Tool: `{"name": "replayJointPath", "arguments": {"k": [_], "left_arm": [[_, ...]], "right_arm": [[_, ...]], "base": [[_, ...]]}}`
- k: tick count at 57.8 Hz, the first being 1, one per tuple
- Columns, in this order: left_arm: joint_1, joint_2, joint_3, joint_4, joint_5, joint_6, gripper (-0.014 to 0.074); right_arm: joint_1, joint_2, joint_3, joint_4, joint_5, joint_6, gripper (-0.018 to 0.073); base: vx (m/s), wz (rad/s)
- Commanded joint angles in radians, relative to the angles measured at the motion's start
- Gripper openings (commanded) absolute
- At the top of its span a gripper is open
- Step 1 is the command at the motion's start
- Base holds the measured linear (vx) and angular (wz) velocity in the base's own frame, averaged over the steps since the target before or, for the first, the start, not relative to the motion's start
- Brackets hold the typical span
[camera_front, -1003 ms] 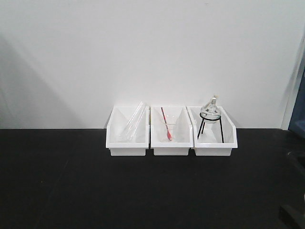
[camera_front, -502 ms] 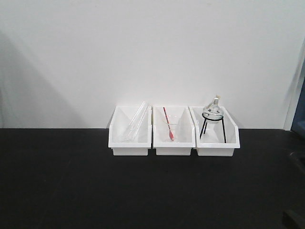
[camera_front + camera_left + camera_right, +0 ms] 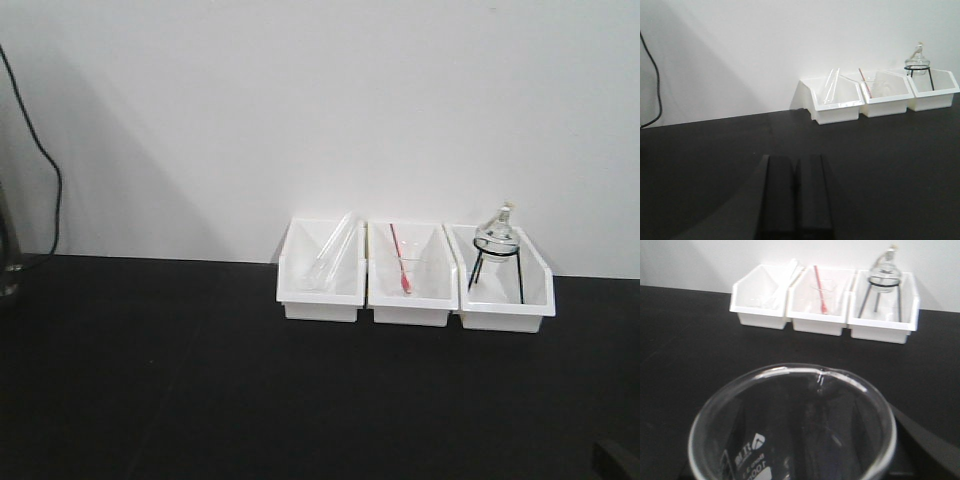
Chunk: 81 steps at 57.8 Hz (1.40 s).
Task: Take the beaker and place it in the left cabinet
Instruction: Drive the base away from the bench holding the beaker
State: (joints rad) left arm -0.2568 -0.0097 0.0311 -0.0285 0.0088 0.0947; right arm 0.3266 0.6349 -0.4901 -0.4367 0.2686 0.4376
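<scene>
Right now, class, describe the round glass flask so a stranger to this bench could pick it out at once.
Against the white wall, three white bins stand in a row on the black table. The flask is in the rightmost bin. It alone sits raised on a black tripod stand; its neighbours hold long glass tubes and a red stick.

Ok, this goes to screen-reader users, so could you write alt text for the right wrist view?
A clear glass beaker fills the foreground, seen from above its rim, with printed marks. Behind it on the black table stand three white bins holding glass tubes, a red rod, and a flask on a black tripod.
</scene>
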Motion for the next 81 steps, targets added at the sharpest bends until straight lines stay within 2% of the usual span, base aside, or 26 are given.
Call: {"name": "replayJointPath", "arguments": {"k": [1,81], "left_arm": [[-0.004,-0.019,0.016,-0.008,-0.084,-0.004,0.0001],[-0.004,-0.019,0.016,-0.008,-0.084,-0.004,0.0001]], "right_arm": [[-0.002,-0.002,-0.031,-0.015,-0.073,-0.002,-0.0006],[-0.002,-0.002,-0.031,-0.015,-0.073,-0.002,-0.0006]], "base": [[-0.06,0.33],[-0.09,0.57]]}}
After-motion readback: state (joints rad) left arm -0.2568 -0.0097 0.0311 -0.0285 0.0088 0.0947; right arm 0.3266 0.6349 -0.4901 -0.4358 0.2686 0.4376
